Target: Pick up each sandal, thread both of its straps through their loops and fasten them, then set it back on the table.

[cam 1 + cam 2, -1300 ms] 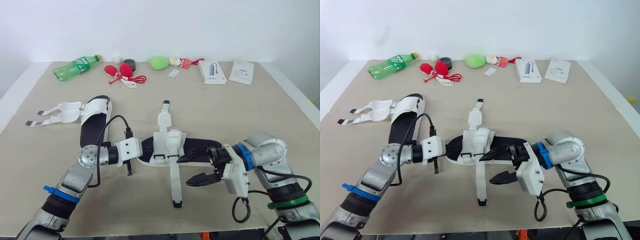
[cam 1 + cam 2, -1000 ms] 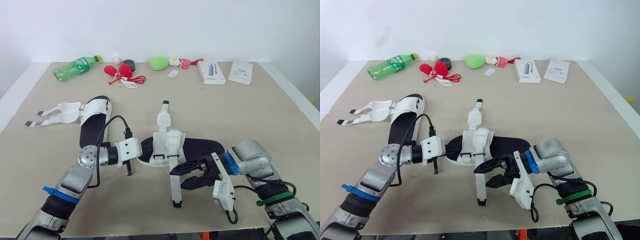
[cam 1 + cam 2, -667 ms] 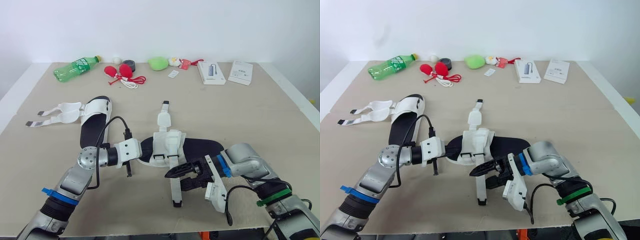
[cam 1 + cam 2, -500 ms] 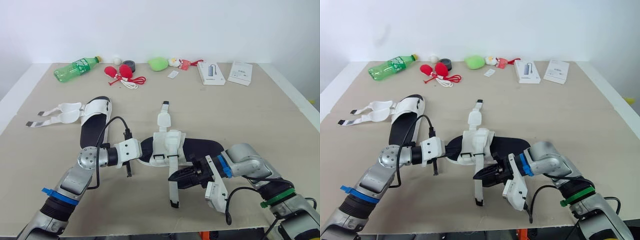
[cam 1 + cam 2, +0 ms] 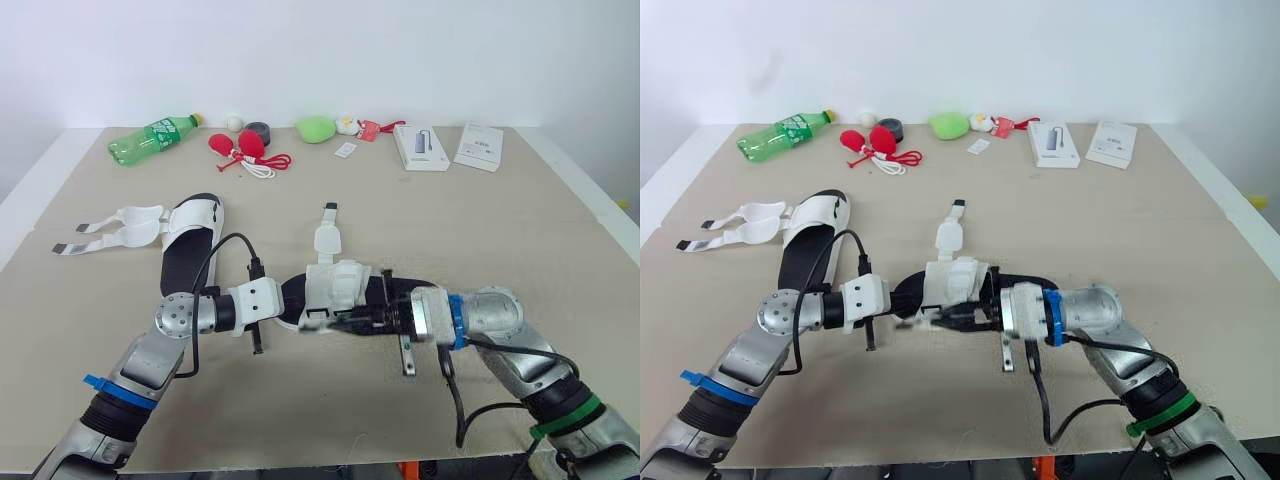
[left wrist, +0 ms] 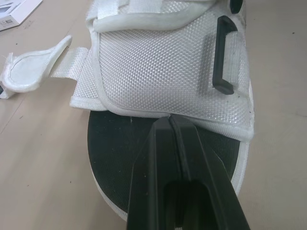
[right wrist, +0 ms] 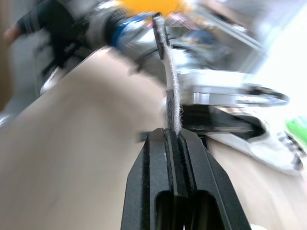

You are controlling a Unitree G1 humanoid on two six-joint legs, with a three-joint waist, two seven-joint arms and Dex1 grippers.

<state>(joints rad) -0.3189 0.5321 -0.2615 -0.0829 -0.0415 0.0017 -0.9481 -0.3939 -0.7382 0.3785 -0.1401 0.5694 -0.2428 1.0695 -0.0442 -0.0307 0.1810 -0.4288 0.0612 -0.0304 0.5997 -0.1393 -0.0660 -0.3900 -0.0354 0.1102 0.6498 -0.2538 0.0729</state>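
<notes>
The desk (image 5: pixel 480 230) carries two sandals. The near sandal (image 5: pixel 335 285) lies at the centre, between both arms. Its long axis runs across the desk, one end toward the robot's left and the other toward its right. The second sandal (image 5: pixel 190 245) lies well apart on the left, with its straps open.

The left fingers (image 6: pixel 154 153) are closed together over the black footbed, tips at the hem of the white mesh upper. Whether they pinch that hem cannot be told.

The right fingers (image 7: pixel 154 163) are clamped on a strap (image 7: pixel 171 91). They point toward the robot's left, along the sandal's near side. The strap runs on in line with them, its dark tip farthest out.

The black loop (image 6: pixel 222 55) stands upright on the upper, near the right fingertips, so threading falls to the right arm. The other strap (image 5: pixel 328 235) lies flat, pointing away from the robot.
</notes>
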